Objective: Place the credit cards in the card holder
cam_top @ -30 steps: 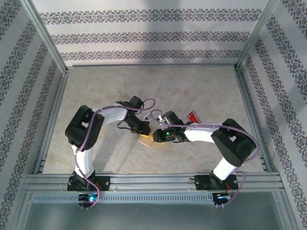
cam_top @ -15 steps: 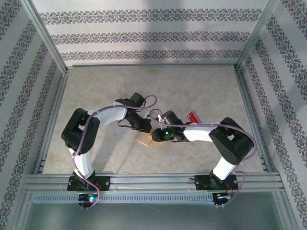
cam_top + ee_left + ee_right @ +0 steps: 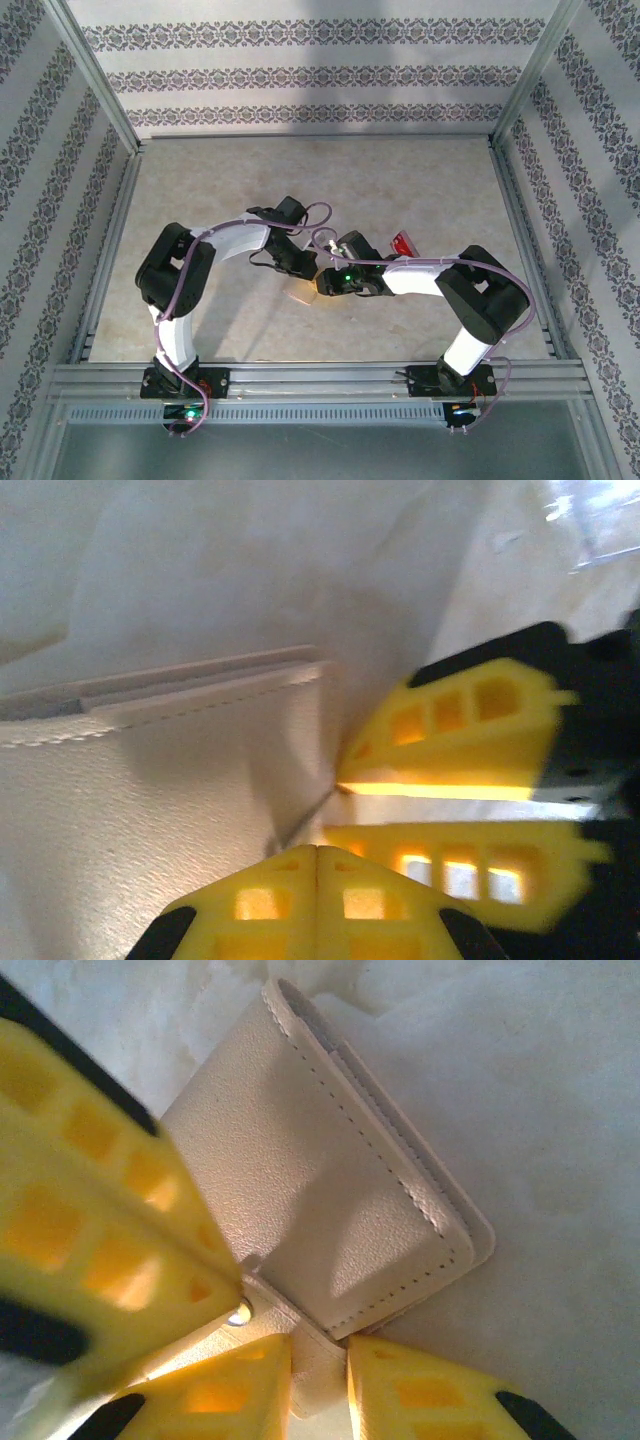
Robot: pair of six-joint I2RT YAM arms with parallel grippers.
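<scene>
The tan card holder (image 3: 300, 293) lies folded on the table between the two grippers. Close up in the right wrist view, the holder (image 3: 330, 1190) has its snap tab (image 3: 318, 1375) between the open fingers of my right gripper (image 3: 318, 1350). My left gripper (image 3: 317, 850) is shut with its tips together, resting against the holder (image 3: 150, 810) beside the right gripper's fingers (image 3: 460, 720). From above, the left gripper (image 3: 303, 268) and right gripper (image 3: 322, 284) nearly touch. A red credit card (image 3: 402, 244) lies behind the right arm. A clear card (image 3: 600, 520) lies on the table beyond.
Metal rails (image 3: 320, 380) run along the near edge, and patterned walls (image 3: 320, 75) close in the table on three sides. Open table surface (image 3: 330, 180) stretches behind the arms.
The left arm's elbow swung out left and came back, and its gripper edged a little closer to the right gripper. The right arm and card holder stayed put.
</scene>
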